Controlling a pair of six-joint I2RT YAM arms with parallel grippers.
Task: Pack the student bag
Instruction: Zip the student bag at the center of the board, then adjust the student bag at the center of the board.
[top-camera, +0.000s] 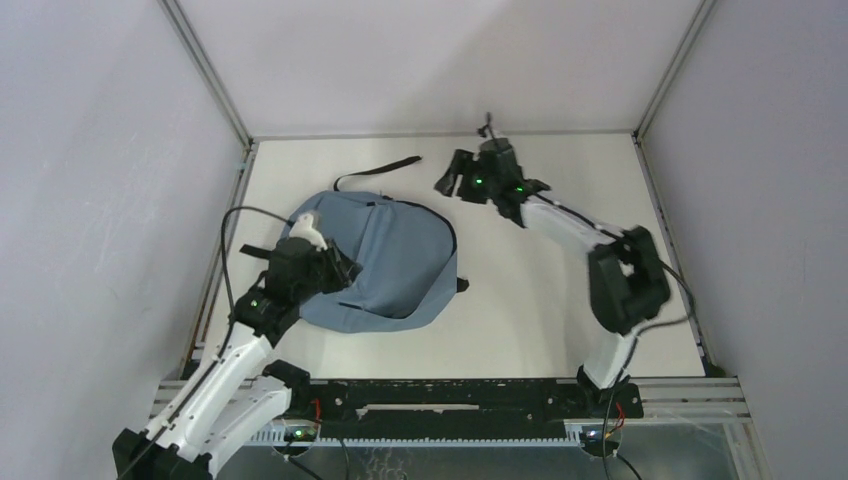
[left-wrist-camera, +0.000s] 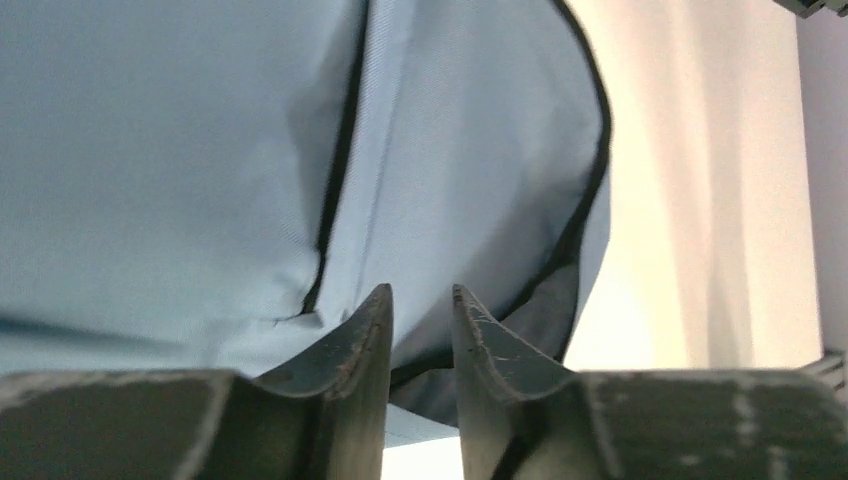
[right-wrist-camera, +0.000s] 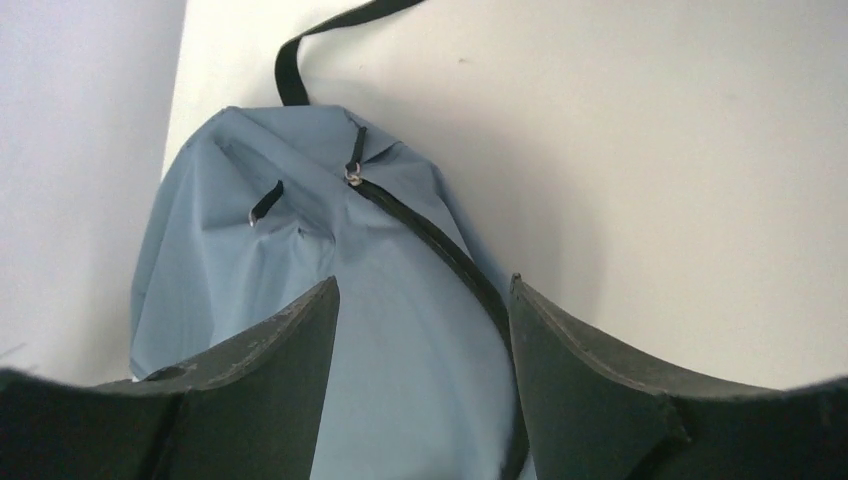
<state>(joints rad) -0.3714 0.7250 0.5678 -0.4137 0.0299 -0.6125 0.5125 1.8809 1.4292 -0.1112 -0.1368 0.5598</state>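
Note:
The student bag (top-camera: 395, 260) lies flat on the white table, left of centre, a slate-blue backpack with black trim. Its zipper (right-wrist-camera: 430, 240) looks partly open, with the pull (right-wrist-camera: 352, 175) near the top. A black strap (top-camera: 380, 172) trails out from its far end. My left gripper (top-camera: 345, 272) hovers at the bag's left edge; in the left wrist view the left gripper (left-wrist-camera: 421, 290) stands narrowly open, with mostly bag fabric (left-wrist-camera: 180, 150) behind the gap. My right gripper (top-camera: 447, 182) is off the bag's far right corner. In its wrist view the right gripper (right-wrist-camera: 422, 281) is wide open and empty, looking at the bag (right-wrist-camera: 300, 230).
Pale walls and metal frame posts (top-camera: 215, 75) close in the table on three sides. A black rail (top-camera: 450, 395) with the arm bases runs along the near edge. A short black strap end (top-camera: 462, 285) sticks out at the bag's right side.

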